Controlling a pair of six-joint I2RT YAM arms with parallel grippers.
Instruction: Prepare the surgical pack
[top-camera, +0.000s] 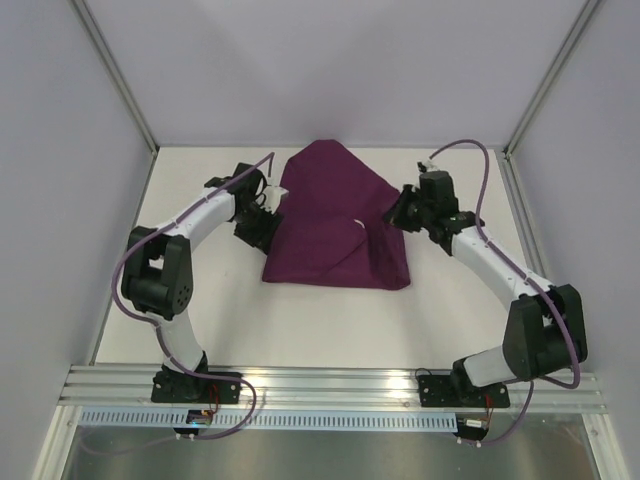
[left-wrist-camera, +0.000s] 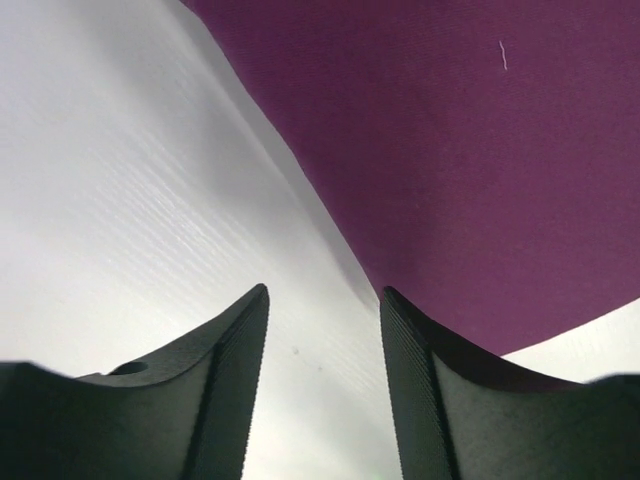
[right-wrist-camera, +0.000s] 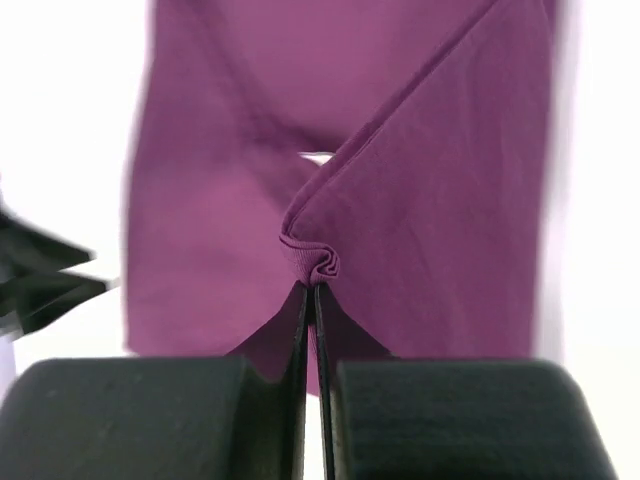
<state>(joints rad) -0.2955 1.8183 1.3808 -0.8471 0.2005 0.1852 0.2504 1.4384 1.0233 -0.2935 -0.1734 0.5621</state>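
Note:
The surgical pack shows as a dark-purple cloth (top-camera: 335, 215) folded over itself into a lumpy bundle in the middle of the white table; anything under it is hidden. My right gripper (top-camera: 395, 213) is at the bundle's right side. In the right wrist view this gripper (right-wrist-camera: 311, 288) is shut on a bunched fold (right-wrist-camera: 320, 262) of the cloth (right-wrist-camera: 430, 200). My left gripper (top-camera: 262, 222) is at the bundle's left edge. In the left wrist view it (left-wrist-camera: 325, 292) stands open over bare table, with its right finger (left-wrist-camera: 415, 360) just beside the cloth's edge (left-wrist-camera: 460, 150).
White table (top-camera: 330, 320) with grey walls on three sides and metal posts at the back corners. An aluminium rail (top-camera: 330, 385) runs along the near edge by the arm bases. A thin white sliver (right-wrist-camera: 315, 157) peeks through a gap between the cloth's flaps.

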